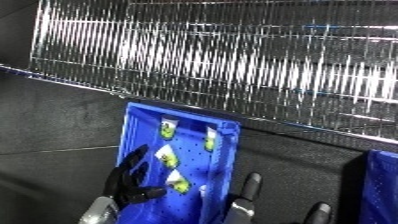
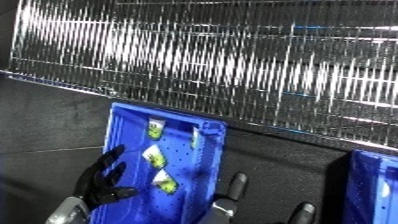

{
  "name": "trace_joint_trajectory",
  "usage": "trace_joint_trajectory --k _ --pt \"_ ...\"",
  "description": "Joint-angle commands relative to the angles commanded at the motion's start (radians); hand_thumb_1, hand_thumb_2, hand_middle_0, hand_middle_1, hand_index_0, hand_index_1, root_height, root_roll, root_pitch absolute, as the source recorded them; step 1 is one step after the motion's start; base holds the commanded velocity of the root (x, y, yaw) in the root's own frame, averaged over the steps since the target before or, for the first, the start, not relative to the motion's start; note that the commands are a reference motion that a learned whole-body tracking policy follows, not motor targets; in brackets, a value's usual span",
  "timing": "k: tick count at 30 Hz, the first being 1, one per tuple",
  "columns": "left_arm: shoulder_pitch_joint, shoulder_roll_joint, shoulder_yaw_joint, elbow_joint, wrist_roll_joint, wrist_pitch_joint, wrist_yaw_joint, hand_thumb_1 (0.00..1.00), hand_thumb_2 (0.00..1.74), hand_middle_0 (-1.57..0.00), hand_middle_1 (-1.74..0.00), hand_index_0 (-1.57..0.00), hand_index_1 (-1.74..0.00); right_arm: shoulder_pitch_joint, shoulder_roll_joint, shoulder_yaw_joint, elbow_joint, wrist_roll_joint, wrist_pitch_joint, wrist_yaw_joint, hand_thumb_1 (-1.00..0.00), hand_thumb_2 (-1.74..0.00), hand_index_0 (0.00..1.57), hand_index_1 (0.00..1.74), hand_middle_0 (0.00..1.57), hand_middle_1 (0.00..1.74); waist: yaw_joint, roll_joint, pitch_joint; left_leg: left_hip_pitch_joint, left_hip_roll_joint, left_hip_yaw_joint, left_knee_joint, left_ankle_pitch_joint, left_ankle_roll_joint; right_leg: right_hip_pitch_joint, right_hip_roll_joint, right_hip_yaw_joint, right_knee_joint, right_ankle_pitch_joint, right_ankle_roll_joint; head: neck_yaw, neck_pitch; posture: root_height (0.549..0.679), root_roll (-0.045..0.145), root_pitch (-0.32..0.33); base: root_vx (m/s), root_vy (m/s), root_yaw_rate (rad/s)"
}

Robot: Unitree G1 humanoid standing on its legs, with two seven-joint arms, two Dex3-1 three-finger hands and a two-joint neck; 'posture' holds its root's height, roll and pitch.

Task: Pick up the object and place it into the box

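A blue bin [image 1: 133, 117] stands on the dark floor, seen tilted. Several small white packets with green contents lie in it: one near the far wall [image 1: 168, 128], one by the right wall [image 1: 210, 141], one in the middle [image 1: 168, 157] and one nearer me [image 1: 179, 182]. My black left hand [image 1: 131, 177] hangs over the bin's left rim with relaxed fingers, its thumb reaching toward the nearest packet, and holds nothing. Of my right hand [image 1: 251, 184] only straight fingers show, rising from the lower edge just right of the bin, with nothing in them.
A shiny wire rack [image 1: 249, 55] fills the upper half of the views, right behind the bin. A second blue bin [image 1: 384, 185] shows at the right edge. Dark floor [image 1: 53, 125] lies to the left of the bin.
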Motion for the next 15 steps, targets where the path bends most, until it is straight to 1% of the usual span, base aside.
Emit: trace_joint_trajectory --k 4,8,11,15 --pt "-0.004 -0.014 -0.016 0.001 0.018 0.014 -0.011 0.0 0.0 0.0 0.0 0.0 0.0 -0.002 0.003 -0.004 -0.003 -0.003 0.006 -0.009 0.0 0.0 0.0 0.0 0.0 0.0 -0.009 0.005 0.0 0.003 0.003 0.006 0.003 -0.002 0.002 -0.003 0.0007 0.007 -0.003 0.009 0.0025 0.067 0.01 0.642 0.032 0.088 -0.027 -0.001 -0.087" --pt "-0.014 -0.033 -0.039 -0.007 0.029 0.015 -0.017 0.0 0.0 0.0 0.0 0.0 0.0 -0.011 0.003 -0.008 0.008 -0.012 0.008 -0.006 0.0 0.0 0.0 0.0 0.0 0.0 -0.019 0.012 0.0 0.01 0.006 0.012 -0.003 0.0 0.0036 -0.004 0.0046 0.015 -0.009 0.018 0.0048 0.182 0.011 0.642 0.032 0.086 -0.032 0.018 -0.096" --pt "-0.023 -0.047 -0.059 -0.019 0.023 0.019 -0.012 0.0 0.0 0.0 0.0 0.0 0.0 -0.022 0.0 -0.013 0.018 -0.019 0.012 -0.005 0.0 0.0 0.0 0.0 0.0 0.0 -0.024 0.02 0.0 0.016 0.009 0.014 -0.011 0.005 0.003 -0.005 0.0046 0.018 -0.008 0.022 0.0074 0.246 -0.009 0.642 0.032 0.084 -0.033 0.021 -0.068" --pt "-0.031 -0.059 -0.077 -0.03 0.021 0.027 -0.005 0.0 0.0 0.0 0.0 0.0 0.0 -0.032 -0.009 -0.022 0.033 -0.027 0.017 0.001 0.0 0.0 0.0 0.0 0.0 0.0 -0.028 0.032 0.0 0.032 0.01 0.013 -0.029 0.014 0.0 0.003 0.0001 0.019 -0.011 0.026 0.0118 0.325 -0.05 0.643 0.032 0.078 -0.017 0.013 -0.032"
